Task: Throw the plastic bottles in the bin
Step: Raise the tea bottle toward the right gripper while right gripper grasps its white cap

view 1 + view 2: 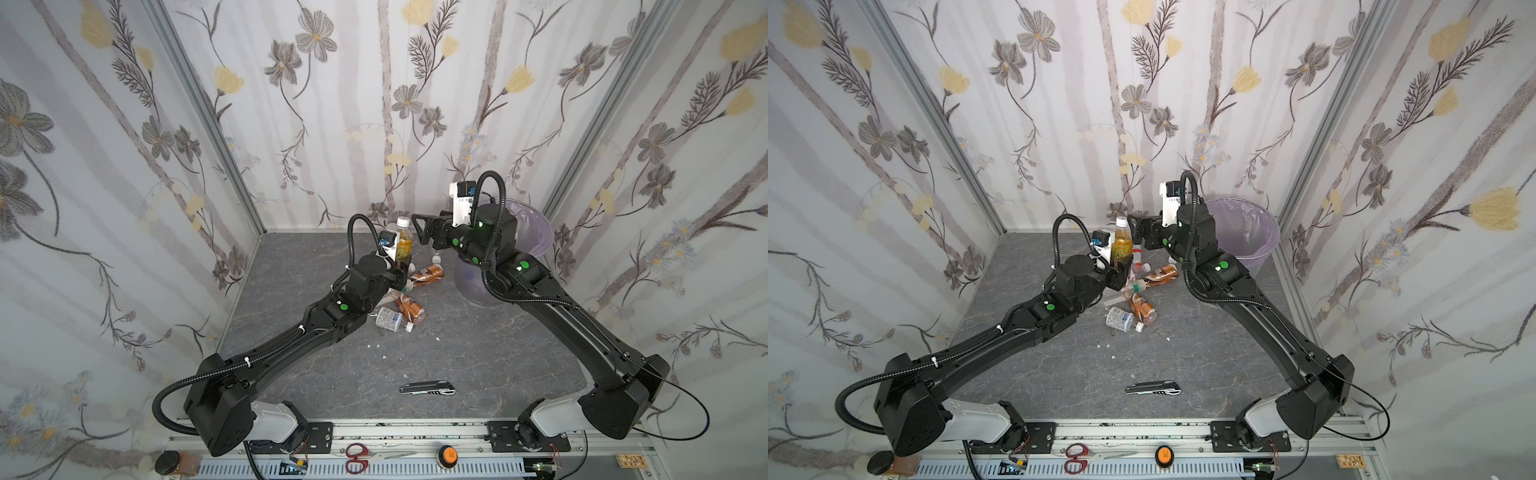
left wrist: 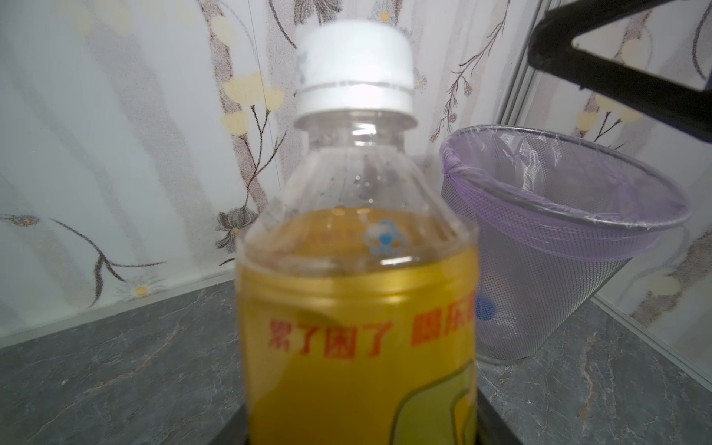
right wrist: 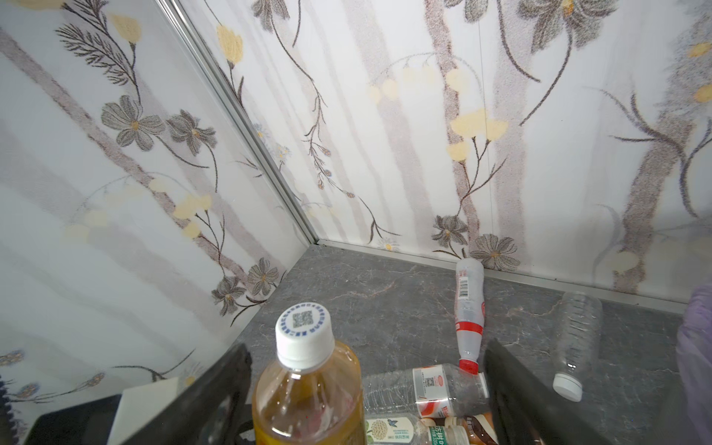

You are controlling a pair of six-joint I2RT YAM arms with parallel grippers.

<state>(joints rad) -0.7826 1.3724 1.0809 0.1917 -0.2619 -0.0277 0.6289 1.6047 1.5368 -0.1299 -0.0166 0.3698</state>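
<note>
Most of the grey surface (image 1: 478, 357) in front of the arms is open room, closed in by flowered walls on three sides. The bin (image 1: 1264, 249) stands upright in the back right corner, lavender liner folded over its rim, close to both walls and partly behind the right arm. The left tool (image 1: 401, 268) is clamped low on a yellow-labelled bottle (image 1: 404, 243), held upright over the pile of bottles (image 1: 409, 297) lying mid-surface. The right tool (image 1: 420, 230) gapes wide just beside that bottle's neck. In the right wrist view its fingers (image 3: 520, 404) flank the bottle without clear contact. A folding knife (image 1: 427, 388) lies well apart, near the front edge.
</note>
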